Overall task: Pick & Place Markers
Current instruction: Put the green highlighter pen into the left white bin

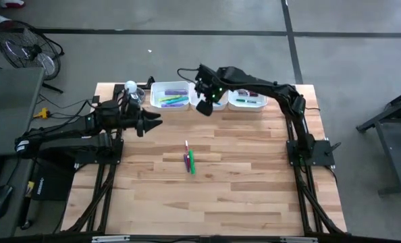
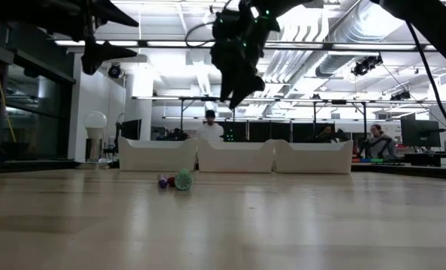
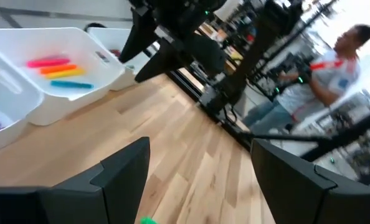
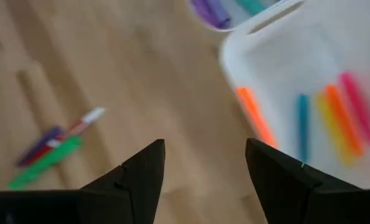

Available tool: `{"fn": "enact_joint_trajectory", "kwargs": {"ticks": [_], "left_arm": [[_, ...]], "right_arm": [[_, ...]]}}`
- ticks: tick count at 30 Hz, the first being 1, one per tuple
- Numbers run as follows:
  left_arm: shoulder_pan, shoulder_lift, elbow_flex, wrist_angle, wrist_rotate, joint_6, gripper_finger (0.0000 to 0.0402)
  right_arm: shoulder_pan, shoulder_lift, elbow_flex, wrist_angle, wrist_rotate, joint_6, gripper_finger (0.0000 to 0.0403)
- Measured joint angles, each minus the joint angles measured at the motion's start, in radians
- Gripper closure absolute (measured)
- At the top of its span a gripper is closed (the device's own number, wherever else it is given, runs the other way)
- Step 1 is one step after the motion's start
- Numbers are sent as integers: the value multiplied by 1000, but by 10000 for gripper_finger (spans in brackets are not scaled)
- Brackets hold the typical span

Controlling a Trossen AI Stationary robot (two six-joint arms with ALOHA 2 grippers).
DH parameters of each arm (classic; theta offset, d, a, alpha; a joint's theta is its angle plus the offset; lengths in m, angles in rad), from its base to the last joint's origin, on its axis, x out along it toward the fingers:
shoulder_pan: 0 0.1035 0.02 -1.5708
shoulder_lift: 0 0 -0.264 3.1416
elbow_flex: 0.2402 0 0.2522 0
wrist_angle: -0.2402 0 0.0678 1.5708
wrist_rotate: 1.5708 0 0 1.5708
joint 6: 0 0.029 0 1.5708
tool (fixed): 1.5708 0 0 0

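Three markers [image 1: 189,160], green, purple and red, lie side by side on the wooden table's middle; the right wrist view shows them as markers [image 4: 48,152]. My right gripper [image 1: 204,106] hangs open and holds nothing, above the near edge of the middle white tray [image 4: 309,81]. In that tray lie orange, blue, yellow and pink markers [image 4: 325,121]. My left gripper [image 1: 156,121] waits open and holds nothing, raised at the table's far left and pointing toward the right. The left tray [image 1: 170,96] holds green, yellow and purple markers.
Three white trays stand in a row along the far edge, the third tray [image 1: 248,100] on the right. A white lamp [image 1: 130,87] stands at the far left corner. People show in the room beyond the table [image 2: 210,124]. Bare wood lies around the loose markers.
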State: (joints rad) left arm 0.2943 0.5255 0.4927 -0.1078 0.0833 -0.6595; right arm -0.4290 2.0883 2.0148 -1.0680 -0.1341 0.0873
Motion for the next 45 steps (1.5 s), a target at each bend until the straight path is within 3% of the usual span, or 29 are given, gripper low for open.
{"fn": "enact_joint_trajectory", "kwargs": {"ticks": [11, 26, 35, 45], "left_arm": [[0, 0, 0, 0, 252, 76, 126], [0, 0, 0, 0, 532, 106, 126], [0, 0, 0, 1, 634, 102, 126], [0, 0, 0, 1, 643, 102, 126]], "right_arm": [[212, -3, 0, 18, 35, 427, 191], [473, 13, 0, -33, 358, 901, 194], [540, 124, 0, -27, 330, 1020, 194], [553, 204, -1, 51, 254, 1085, 194]]}}
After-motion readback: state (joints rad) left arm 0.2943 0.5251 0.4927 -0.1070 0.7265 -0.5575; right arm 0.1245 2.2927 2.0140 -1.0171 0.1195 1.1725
